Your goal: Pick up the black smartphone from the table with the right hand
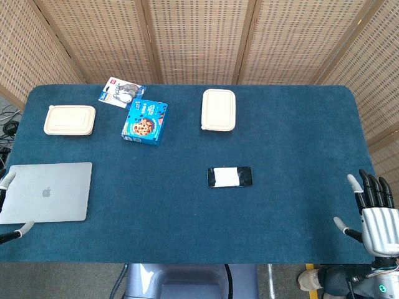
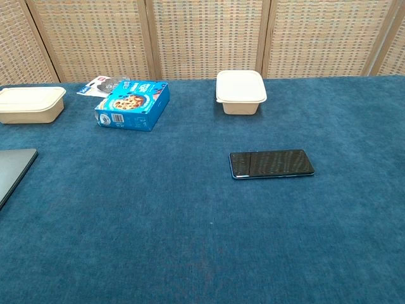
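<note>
At the desk's (image 1: 299,205) near right corner, seen only from your head view, your right robot hand (image 1: 376,215) hovers released with fingers spread, well apart from the black smartphone (image 1: 230,177) lying flat mid-desk, while your left robot hand (image 1: 9,205) barely shows fingertips beside the laptop (image 1: 48,192), its state unclear.

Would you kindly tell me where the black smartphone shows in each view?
Head view: the black smartphone lies flat just right of centre on the blue table.
Chest view: right of centre, lying flat, apart from everything.
Shared landmark: the lidded cream container beyond it, slightly to its left.
</note>
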### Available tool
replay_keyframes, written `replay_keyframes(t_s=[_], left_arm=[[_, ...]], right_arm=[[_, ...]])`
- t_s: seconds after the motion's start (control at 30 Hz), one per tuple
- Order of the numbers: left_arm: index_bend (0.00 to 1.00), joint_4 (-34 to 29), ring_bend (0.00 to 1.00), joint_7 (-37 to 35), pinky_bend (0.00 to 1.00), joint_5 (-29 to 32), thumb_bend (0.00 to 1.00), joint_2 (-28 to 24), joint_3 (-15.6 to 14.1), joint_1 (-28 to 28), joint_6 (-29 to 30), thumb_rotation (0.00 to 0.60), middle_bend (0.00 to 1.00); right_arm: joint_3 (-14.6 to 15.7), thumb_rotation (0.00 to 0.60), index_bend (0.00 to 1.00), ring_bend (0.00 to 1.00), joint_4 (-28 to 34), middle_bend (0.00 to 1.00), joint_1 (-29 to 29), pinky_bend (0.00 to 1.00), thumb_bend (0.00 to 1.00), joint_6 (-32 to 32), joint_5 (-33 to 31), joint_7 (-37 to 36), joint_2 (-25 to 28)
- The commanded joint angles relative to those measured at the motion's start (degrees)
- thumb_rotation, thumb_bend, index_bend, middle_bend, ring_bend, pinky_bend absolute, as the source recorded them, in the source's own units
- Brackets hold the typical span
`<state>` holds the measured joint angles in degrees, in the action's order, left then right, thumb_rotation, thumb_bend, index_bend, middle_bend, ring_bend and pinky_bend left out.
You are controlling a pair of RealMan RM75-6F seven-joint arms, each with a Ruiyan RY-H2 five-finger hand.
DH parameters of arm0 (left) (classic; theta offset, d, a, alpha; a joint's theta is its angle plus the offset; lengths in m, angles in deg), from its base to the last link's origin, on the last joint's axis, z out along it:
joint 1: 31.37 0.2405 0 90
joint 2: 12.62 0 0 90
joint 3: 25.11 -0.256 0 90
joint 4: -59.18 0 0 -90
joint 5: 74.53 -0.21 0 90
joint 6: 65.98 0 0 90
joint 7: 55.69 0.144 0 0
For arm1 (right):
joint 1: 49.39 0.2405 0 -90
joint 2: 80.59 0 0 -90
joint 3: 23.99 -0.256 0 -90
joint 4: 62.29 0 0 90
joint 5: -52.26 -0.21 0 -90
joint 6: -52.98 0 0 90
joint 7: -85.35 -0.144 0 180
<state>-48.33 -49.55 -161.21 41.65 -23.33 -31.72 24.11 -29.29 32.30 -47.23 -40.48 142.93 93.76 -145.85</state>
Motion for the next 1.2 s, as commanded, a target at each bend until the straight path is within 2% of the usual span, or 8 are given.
replay_keyframes(t_s=[0.03,0.3,0.4,0.47,0.67,0.73,0.87,1.2], left_arm=[[0.0,0.07,0.0,-0.56,0.0,0.07,0.0,-0.03,0.03,0.05,0.04,0.6,0.0],[0.0,0.25,0.0,-1.71,0.0,0.72,0.0,-0.22,0.34,0.16,0.14,0.6,0.0],[0.0,0.32,0.0,-1.96,0.0,1.53,0.0,-0.24,0.68,-0.35,-0.77,0.6,0.0],[0.0,0.39,0.0,-1.96,0.0,2.37,0.0,-0.27,0.91,-0.82,-1.75,0.6,0.0],[0.0,0.88,0.0,-1.86,0.0,5.34,0.0,-0.3,1.83,-2.2,-4.48,0.6,0.0],[0.0,1.39,0.0,-2.22,0.0,7.0,0.0,-0.27,2.53,-3.0,-5.87,0.6,0.0],[0.0,1.84,0.0,-3.35,0.0,9.49,0.0,-0.19,3.15,-3.91,-8.08,0.6,0.0],[0.0,2.83,0.0,-1.77,0.0,12.04,0.0,1.05,3.75,-5.58,-10.69,0.6,0.0]], right_arm=[[0.1,0.6,0.01,0.0,0.01,0.0,-0.03,0.0,0.0,0.06,0.06,-0.09,0.11],[1.61,0.6,0.05,0.0,-0.72,0.0,2.46,0.0,0.0,3.11,4.51,-2.61,-0.06],[1.46,0.6,0.07,0.0,0.27,0.0,5.99,0.0,0.0,7.84,6.41,-1.38,0.9],[-0.08,0.6,0.08,0.0,2.5,0.0,9.7,0.0,0.0,12.36,6.74,1.55,1.77],[-3.84,0.6,0.13,0.0,7.86,0.0,19.46,0.0,0.0,27.38,2.39,9.42,1.93],[-5.81,0.6,0.15,0.0,9.11,0.0,23.84,0.0,0.0,34.0,-1.72,13.03,0.31],[-8.78,0.6,0.19,0.0,8.52,0.0,29.85,0.0,0.0,41.18,-10.79,20.18,-5.15],[-12.28,0.6,0.23,0.0,-3.51,0.0,42.28,0.0,0.0,45.27,-34.15,36.15,-23.34]])
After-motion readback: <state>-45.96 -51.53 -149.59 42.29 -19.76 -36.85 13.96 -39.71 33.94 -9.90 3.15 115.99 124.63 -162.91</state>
